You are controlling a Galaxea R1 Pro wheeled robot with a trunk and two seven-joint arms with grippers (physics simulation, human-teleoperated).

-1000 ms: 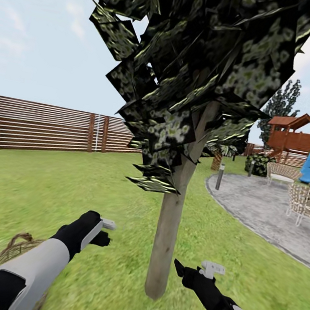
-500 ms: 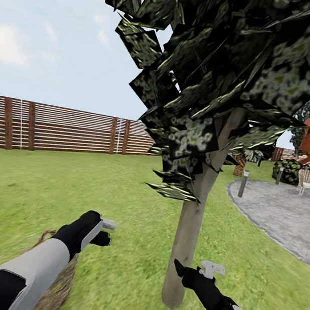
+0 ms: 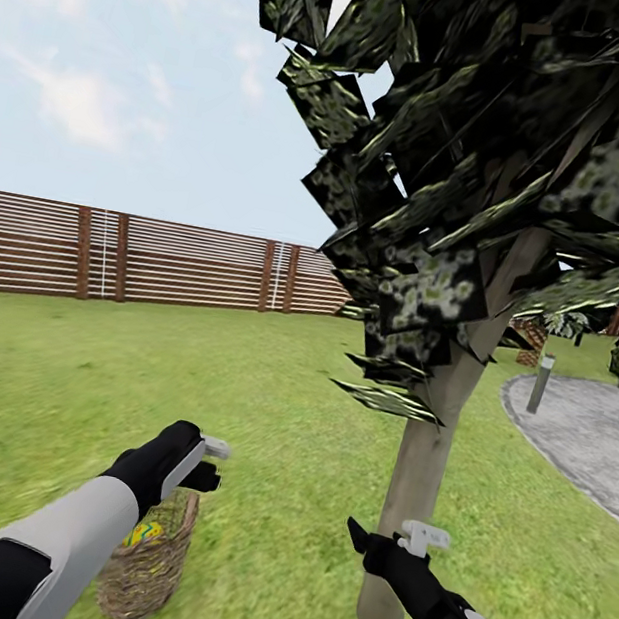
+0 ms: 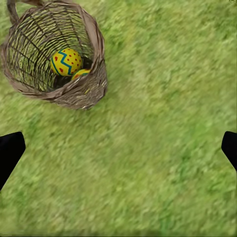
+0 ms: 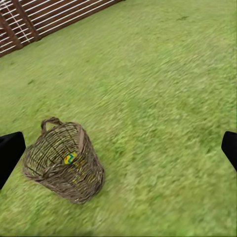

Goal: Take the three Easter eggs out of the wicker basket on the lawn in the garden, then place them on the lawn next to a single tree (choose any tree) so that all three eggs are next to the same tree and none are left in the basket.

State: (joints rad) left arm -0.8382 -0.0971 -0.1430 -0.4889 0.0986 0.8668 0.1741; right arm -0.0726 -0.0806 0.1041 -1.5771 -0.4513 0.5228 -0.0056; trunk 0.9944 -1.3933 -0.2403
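Beside the tree (image 3: 419, 491), fence (image 3: 155, 262) behind, wicker basket (image 3: 148, 560) holds eggs (image 4: 66, 61).

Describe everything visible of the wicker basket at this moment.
The wicker basket is small, rounded and brown, loosely woven of twigs with gaps between them, with an arched handle at its rim. It stands upright on the lawn, just under the left forearm in the head view, left of the tree trunk and apart from it. Inside lie Easter eggs: one yellow with a blue zigzag and red dots, a second partly hidden beside it. Neither claw touches it.
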